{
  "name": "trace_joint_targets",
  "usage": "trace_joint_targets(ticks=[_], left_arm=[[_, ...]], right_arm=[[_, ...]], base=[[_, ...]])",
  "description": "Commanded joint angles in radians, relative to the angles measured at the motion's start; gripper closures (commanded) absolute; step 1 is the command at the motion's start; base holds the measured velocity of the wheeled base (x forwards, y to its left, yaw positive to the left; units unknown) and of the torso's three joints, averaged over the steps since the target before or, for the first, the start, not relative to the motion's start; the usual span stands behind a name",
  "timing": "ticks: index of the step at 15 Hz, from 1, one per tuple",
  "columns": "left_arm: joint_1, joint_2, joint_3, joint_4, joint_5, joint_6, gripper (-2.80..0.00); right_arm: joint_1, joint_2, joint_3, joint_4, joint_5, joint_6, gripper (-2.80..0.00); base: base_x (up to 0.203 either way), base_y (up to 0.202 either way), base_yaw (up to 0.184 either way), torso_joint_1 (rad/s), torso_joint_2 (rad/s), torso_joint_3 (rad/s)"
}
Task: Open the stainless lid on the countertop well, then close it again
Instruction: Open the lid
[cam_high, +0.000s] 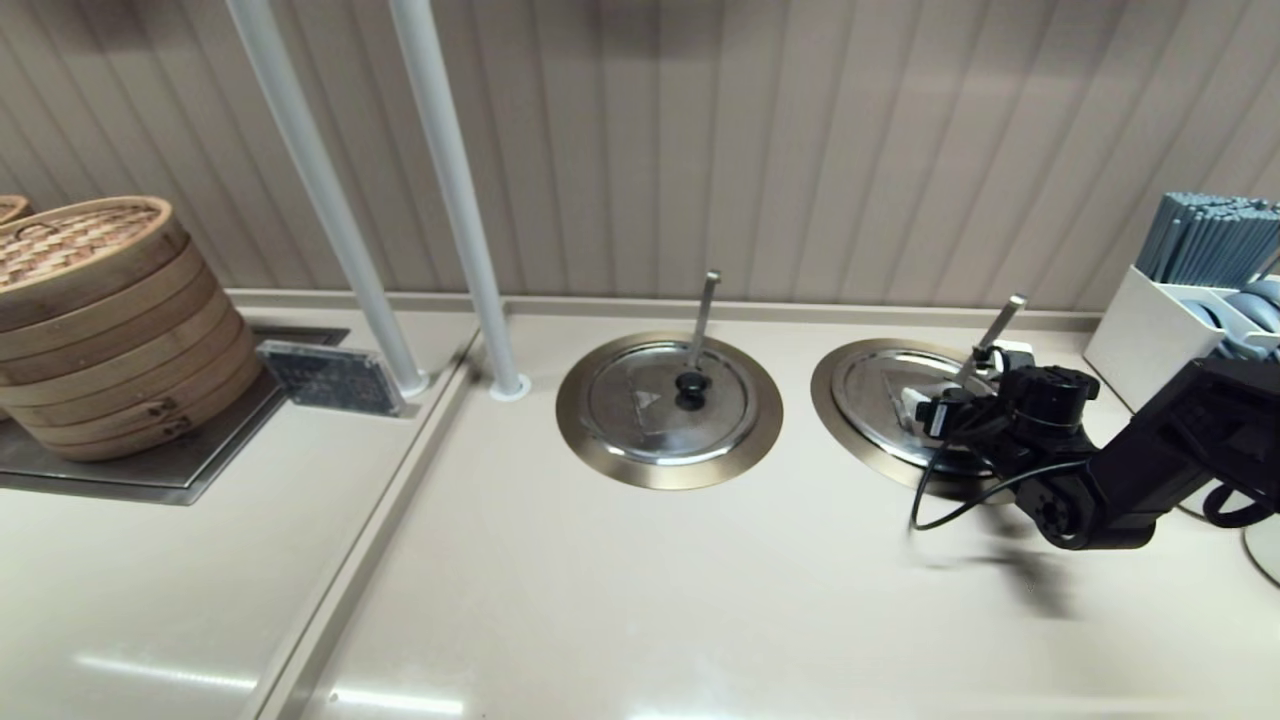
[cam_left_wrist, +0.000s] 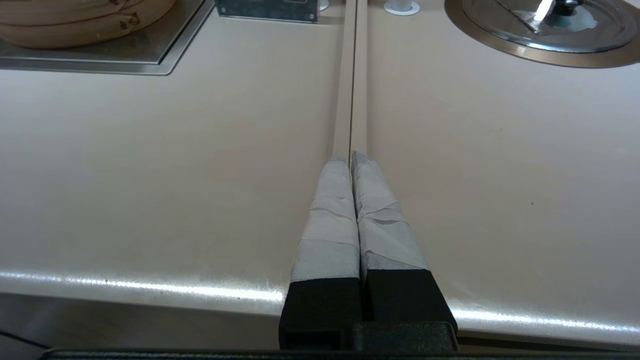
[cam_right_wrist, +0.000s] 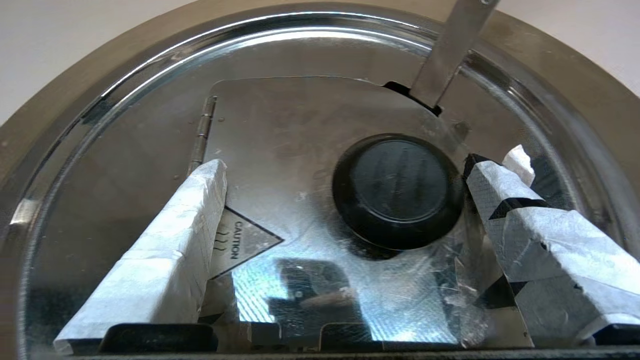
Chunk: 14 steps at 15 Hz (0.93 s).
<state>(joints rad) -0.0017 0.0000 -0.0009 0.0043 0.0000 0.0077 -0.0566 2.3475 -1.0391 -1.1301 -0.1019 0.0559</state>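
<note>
Right now I'm hovering my right gripper (cam_right_wrist: 345, 170) over the stainless lid (cam_high: 900, 400), which is lying flat on the countertop well (cam_high: 835, 400) at the right of the counter. My fingers (cam_right_wrist: 165, 240) are spread wide, one either side of the black knob (cam_right_wrist: 397, 190), gripping nothing. The slanted utensil handle (cam_right_wrist: 450, 50) is poking up through the lid's notch. My left gripper (cam_left_wrist: 352, 160) is sitting clenched above the counter seam (cam_left_wrist: 352, 75)

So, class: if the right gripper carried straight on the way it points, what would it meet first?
Most likely the stainless lid: the open right gripper points down at it, its fingers either side of the black knob.
</note>
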Motion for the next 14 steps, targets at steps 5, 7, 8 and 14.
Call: trace_joint_targets(ticks=[5, 7, 8, 14], left_arm=[[0.0, 0.0, 0.001, 0.0, 0.0, 0.0, 0.0], [0.0, 0.0, -0.001, 0.0, 0.0, 0.0, 0.0], [0.0, 0.0, -0.001, 0.0, 0.0, 0.0, 0.0], [0.0, 0.0, 0.0, 0.0, 0.0, 0.0, 0.0]], right_arm=[[0.008, 0.019, -0.028, -0.007, -0.001, 0.017, -2.8], [0.013, 0.016, -0.036, -0.007, -0.001, 0.037, -2.8], [0.014, 0.016, -0.036, -0.007, -0.001, 0.038, -2.8], [0.024, -0.007, -0.035, -0.007, -0.002, 0.073, -2.8]], base=[[0.0, 0.0, 0.0, 0.0, 0.0, 0.0], [0.0, 0.0, 0.0, 0.0, 0.0, 0.0], [0.0, 0.0, 0.0, 0.0, 0.0, 0.0], [0.0, 0.0, 0.0, 0.0, 0.0, 0.0]])
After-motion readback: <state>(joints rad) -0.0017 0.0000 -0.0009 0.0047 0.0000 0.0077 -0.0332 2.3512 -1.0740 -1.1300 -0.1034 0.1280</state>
